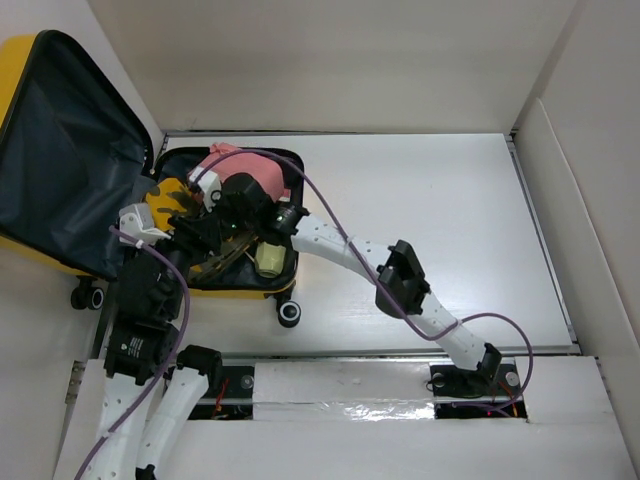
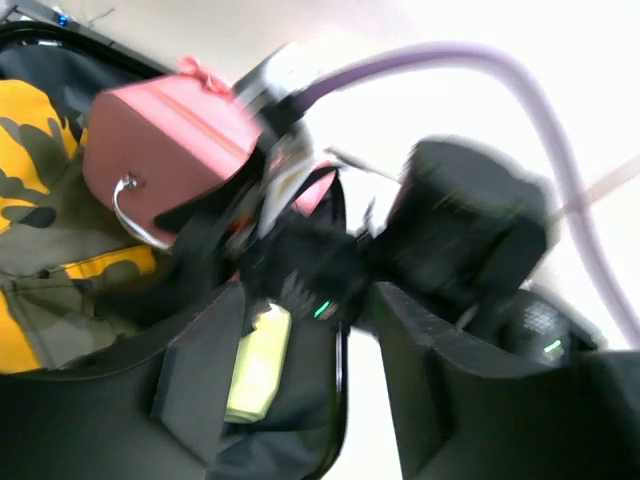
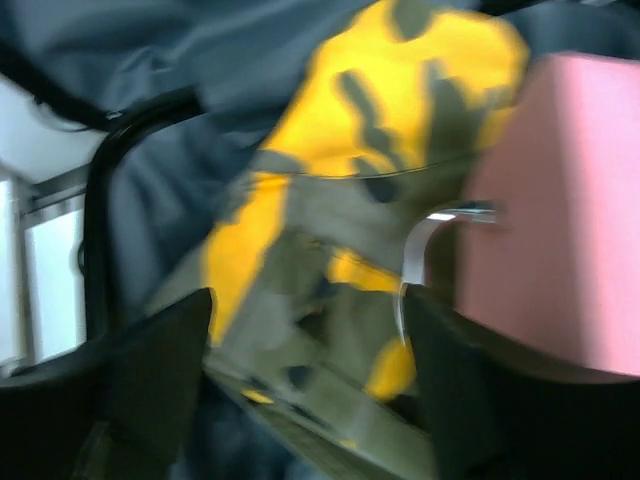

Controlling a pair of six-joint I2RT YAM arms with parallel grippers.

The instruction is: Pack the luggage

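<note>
The yellow suitcase [image 1: 236, 291] lies open at the table's left, its grey-lined lid [image 1: 62, 150] propped up. Inside lie a yellow camouflage garment [image 1: 172, 195], a small pink case [image 1: 238, 168] and a pale yellow object [image 1: 268, 260]. Both grippers are above the suitcase. My right gripper [image 3: 310, 370] is open just above the garment [image 3: 320, 290], with the pink case [image 3: 565, 270] and its metal handle [image 3: 415, 250] by its right finger. My left gripper [image 2: 320, 390] is open and empty over the suitcase's middle, with the pale yellow object [image 2: 258, 362] by its left finger [image 2: 200, 370]. The left wrist view also shows the pink case [image 2: 165, 150].
The right arm's wrist [image 2: 470, 230] and its purple cable [image 2: 480, 60] cross close in front of the left gripper. White walls [image 1: 560, 200] fence the table [image 1: 420, 200]. The suitcase's black wheels [image 1: 289, 313] point to the near edge.
</note>
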